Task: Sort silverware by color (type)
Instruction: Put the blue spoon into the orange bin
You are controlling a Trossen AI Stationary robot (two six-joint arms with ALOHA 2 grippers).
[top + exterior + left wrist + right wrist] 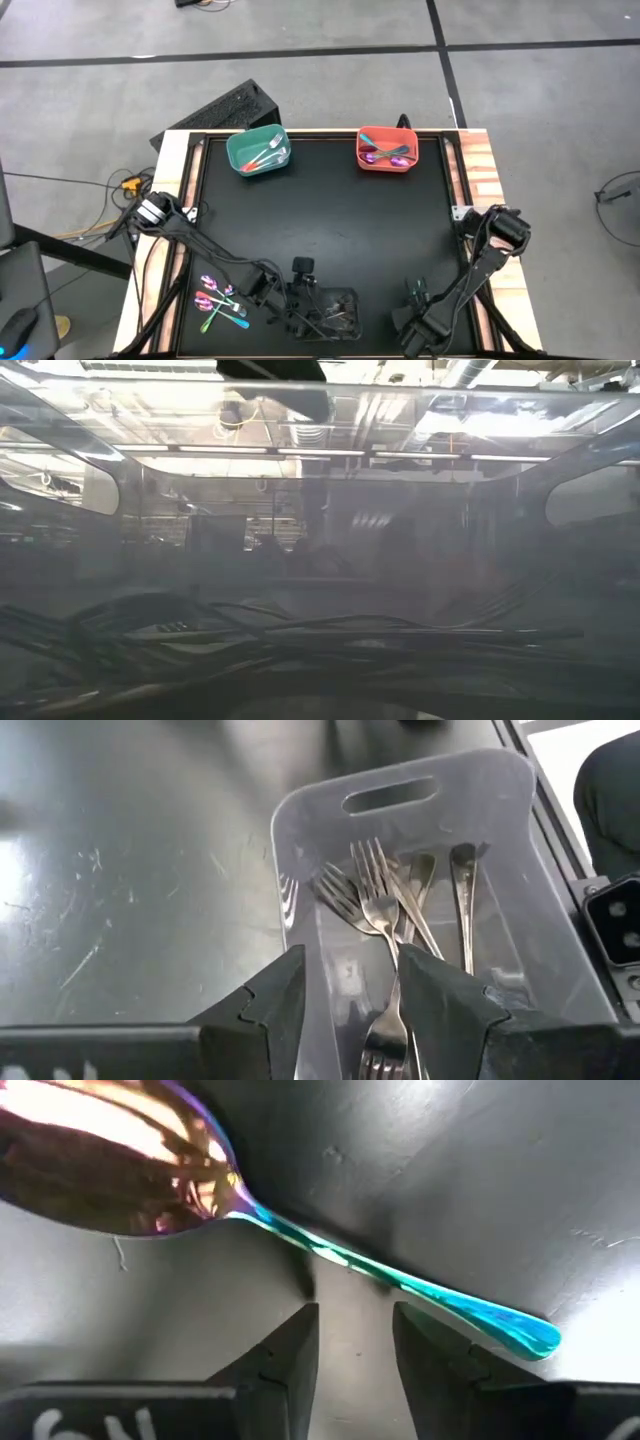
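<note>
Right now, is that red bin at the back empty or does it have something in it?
Not empty: the red bin holds a few pieces of silverware with shiny purple-pink heads and teal-green handles.

**No readable text in any view**

Only candidates: white marks on the dark bodies of both grippers, at the edge of each wrist view. They are cut off and could be letters or digits; cannot tell which. Nothing legible on the green bin [258, 151], the red bin [387, 149], the clear plastic tray [400, 800] or the table [320, 210]. The low view, looking through clear plastic, shows no signs or labels that can be made out.
</note>
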